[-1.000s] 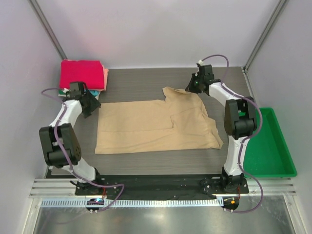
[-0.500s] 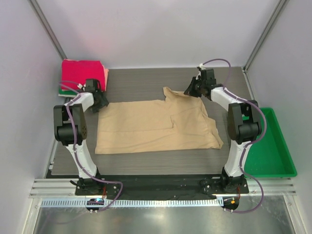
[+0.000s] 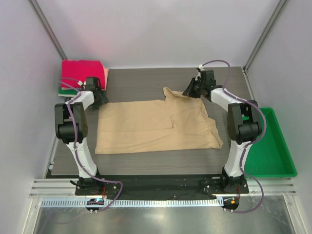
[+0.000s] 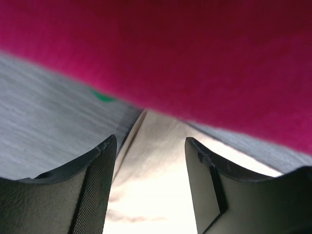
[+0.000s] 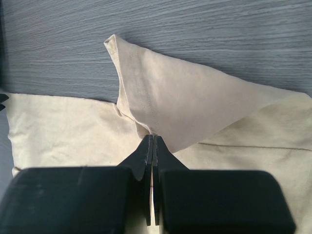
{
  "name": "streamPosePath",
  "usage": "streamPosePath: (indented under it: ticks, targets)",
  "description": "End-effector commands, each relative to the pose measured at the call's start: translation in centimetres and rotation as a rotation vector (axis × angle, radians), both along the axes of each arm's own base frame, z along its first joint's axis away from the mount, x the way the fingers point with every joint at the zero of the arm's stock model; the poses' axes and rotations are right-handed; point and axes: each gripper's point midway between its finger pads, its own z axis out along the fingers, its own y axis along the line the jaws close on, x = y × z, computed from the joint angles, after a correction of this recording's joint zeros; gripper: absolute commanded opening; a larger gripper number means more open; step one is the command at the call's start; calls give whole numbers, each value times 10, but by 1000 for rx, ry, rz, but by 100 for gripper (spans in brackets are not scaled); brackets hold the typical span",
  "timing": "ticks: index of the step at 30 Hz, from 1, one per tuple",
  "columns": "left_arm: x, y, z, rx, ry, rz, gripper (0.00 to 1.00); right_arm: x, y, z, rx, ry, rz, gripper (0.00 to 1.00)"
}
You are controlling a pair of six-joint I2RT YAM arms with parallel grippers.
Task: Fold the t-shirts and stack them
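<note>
In the lower right of the top view, a green tray of hard plastic, with a raised rim, lies beside the right arm's base. The tan t-shirt lies spread flat across the middle of the dark, wood-grained table. It is a soft matte cloth with straight stitched hems, and it lies as it did a second ago.

The left arm has changed most. Its elbow, which was bent low at the left edge, now stands upright, and the left hand has come in to the shirt's upper left corner. In its wrist view the left hand has its fingers spread, with tan cloth below the gap and blurred pink-red cloth filling the top.

The right hand has shifted only slightly, at the shirt's upper right. Seen from its wrist, the right hand has its fingers pressed together, pinching the hem of a triangular flap of the tan t-shirt.

In the upper left corner rests the stack of folded t-shirts. It is a squarish pile with pink-red on top, and salmon and green edges show beneath.
</note>
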Motion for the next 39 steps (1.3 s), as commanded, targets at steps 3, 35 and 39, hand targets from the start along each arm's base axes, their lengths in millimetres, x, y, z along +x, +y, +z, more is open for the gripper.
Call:
streamPosePath:
  ticks: [3,35,39]
  targets:
    - [19,6,3,20,-15,-3,53,6,9,32,42,-89,20,1]
    - [-14,-3,75,-37,-147,49,0,-2,17,88,111,-163,27,1]
    - [-24,-7,91,-54,-183,42,0,-13,12,97,104,-178,14,1]
